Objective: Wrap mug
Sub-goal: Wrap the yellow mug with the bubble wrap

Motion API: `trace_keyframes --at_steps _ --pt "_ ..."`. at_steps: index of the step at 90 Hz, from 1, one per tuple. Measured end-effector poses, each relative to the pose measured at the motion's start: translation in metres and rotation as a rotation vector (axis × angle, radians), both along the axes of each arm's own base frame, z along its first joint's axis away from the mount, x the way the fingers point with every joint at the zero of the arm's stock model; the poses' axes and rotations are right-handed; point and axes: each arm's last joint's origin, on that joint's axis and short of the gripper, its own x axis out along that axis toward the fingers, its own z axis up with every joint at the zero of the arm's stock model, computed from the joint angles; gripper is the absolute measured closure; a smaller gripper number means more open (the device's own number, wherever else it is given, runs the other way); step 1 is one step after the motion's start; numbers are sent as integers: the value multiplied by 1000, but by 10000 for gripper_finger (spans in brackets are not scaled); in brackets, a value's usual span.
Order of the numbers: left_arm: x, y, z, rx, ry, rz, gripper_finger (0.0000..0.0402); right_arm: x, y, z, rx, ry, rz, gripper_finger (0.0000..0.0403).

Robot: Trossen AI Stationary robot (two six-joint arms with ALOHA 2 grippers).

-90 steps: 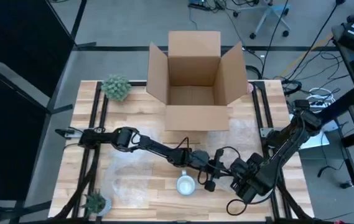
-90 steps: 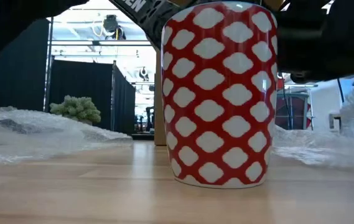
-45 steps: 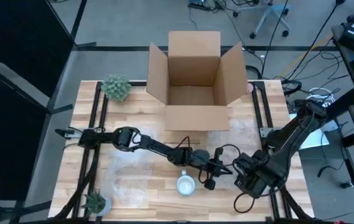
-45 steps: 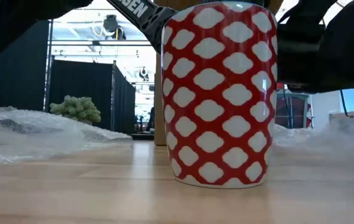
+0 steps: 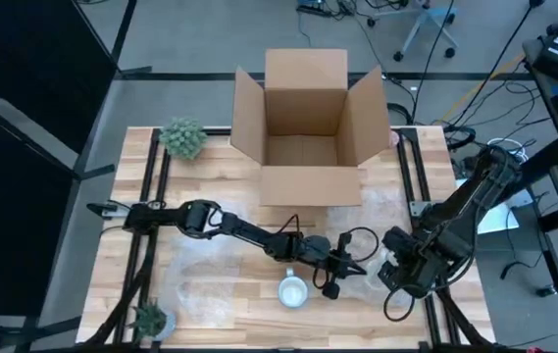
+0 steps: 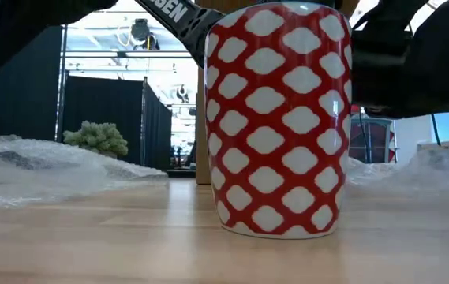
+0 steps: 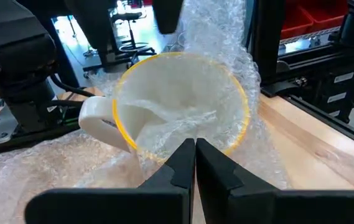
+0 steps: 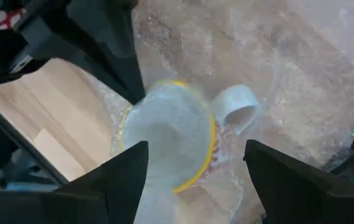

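Left wrist view: left gripper (image 7: 195, 163) (pinched) on bubble wrap (image 7: 220, 50)

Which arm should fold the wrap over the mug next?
Right, probably. The right gripper hangs open above the yellow-rimmed mug; the left gripper is shut, apparently pinching the bubble wrap at its rim.
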Motion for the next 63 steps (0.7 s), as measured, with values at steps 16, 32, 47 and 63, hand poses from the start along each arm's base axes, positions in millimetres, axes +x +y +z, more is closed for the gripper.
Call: trace_keyframes --at_steps 16,32,47,63 --pt "0 0 0 0 0 -1 402 2 4 -9 -50 69 14 149" --pt "0 0 0 2 -1 -1 402 5 8 -14 -61 89 40 149" --pt "0 0 0 2 -1 -1 402 5 9 -14 -52 98 47 149" --pt "0 0 -1 2 4 -2 402 6 10 -14 -41 90 48 149"
